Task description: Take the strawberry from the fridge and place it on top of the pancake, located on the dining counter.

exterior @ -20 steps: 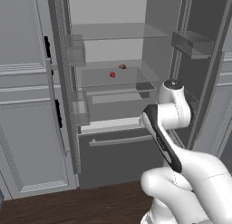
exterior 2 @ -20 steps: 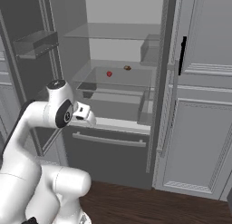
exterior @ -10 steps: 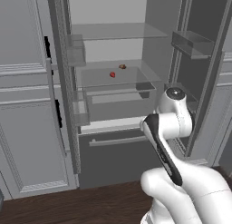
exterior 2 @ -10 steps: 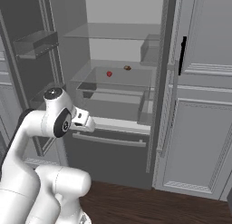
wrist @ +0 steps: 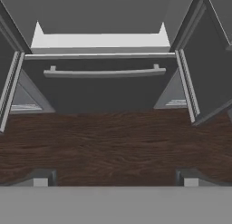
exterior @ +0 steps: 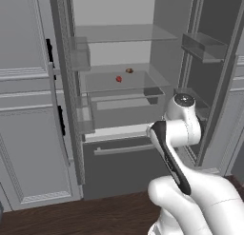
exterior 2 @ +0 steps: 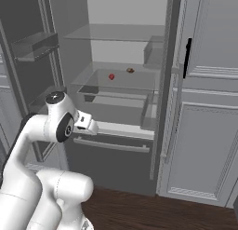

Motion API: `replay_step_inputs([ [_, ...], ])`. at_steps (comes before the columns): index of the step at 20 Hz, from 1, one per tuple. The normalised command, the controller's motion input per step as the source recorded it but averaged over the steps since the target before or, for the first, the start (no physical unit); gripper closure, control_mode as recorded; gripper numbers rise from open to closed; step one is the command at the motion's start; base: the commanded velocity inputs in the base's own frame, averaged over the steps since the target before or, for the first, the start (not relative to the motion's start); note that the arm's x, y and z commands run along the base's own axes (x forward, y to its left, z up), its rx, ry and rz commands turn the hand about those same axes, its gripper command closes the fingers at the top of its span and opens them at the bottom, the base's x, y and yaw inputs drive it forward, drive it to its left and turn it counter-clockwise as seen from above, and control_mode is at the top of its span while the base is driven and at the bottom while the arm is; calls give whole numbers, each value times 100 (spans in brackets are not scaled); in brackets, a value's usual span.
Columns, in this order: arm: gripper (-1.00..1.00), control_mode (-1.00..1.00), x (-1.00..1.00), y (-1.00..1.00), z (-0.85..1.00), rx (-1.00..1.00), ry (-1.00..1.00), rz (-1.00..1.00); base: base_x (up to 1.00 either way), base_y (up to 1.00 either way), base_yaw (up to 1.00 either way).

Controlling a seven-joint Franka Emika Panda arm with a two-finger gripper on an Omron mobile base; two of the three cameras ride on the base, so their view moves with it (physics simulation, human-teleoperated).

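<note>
The fridge stands with both doors swung wide, which leaves its pale shelved interior reachable from the front. The strawberry lies on the middle glass shelf inside the fridge, toward the back, with a small brownish item just beside it and a little deeper in; from the right base view the strawberry sits above the clear crisper bin. The gripper hangs low in front of the fridge, well below that shelf, its camera looking down at the fridge's bottom drawer handle and the dark wood floor. Its two fingertips stand far apart with nothing between them, a spread that suits a small fruit approached from the open side. By my reading the reach has not begun in earnest: the hand likely has to rise and tip forward toward the shelf inside the fridge before any grasp.
</note>
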Motion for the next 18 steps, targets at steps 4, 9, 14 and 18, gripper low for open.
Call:
replay_step_inputs([
  [4,-100,100,0,0,0,0,0,0,50,6,0],
  [9,-100,100,0,0,0,0,0,0,57,10,0],
  [14,-100,100,0,0,0,0,0,0,59,13,0],
  [18,-100,100,0,0,0,0,0,0,54,14,0],
])
